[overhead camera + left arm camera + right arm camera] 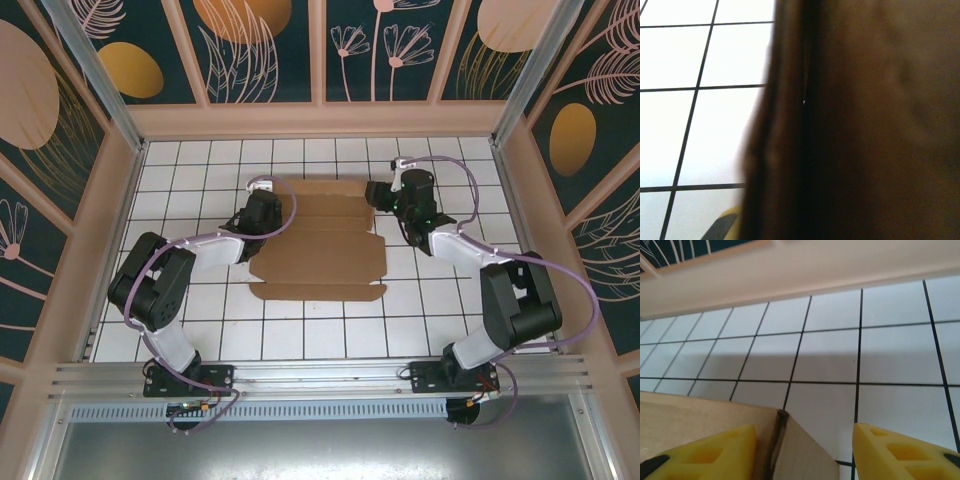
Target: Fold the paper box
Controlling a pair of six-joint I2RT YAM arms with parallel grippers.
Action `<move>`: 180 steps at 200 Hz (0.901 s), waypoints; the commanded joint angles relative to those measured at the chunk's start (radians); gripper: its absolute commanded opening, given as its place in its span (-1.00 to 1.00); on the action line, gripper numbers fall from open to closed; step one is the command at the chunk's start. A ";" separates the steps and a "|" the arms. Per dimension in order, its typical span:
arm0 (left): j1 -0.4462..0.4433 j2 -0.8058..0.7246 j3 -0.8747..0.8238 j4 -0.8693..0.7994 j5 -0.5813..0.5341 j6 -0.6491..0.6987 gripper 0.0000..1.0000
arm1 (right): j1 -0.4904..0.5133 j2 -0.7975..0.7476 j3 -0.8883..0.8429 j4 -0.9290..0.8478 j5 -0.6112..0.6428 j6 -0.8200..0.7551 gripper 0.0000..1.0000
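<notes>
Left pincer (pixel 272 213) pinches the paper box (pixel 320 255) (right pincer (pixel 804 434) gapes astride its corner).

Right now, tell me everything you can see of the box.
The box is plain brown cardboard, unmarked: a die-cut sheet with creases and tabs, partly folded, its far end standing up, in the middle of the white tiled table. The left gripper is shut on its left edge. The open right gripper straddles its far right corner.
</notes>
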 commanded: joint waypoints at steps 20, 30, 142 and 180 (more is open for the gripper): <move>0.004 -0.017 -0.015 -0.056 0.049 -0.036 -0.45 | 0.006 0.015 -0.029 -0.019 0.080 0.000 0.00; 0.003 -0.029 -0.031 -0.049 0.055 -0.061 -0.27 | 0.006 0.014 -0.037 -0.013 0.093 -0.004 0.00; 0.023 -0.518 -0.117 -0.064 0.152 -0.134 -0.36 | 0.012 -0.023 -0.048 0.001 0.080 -0.017 0.03; 0.107 -0.324 0.054 -0.114 0.251 -0.191 0.00 | 0.016 -0.030 -0.040 -0.007 0.074 -0.016 0.04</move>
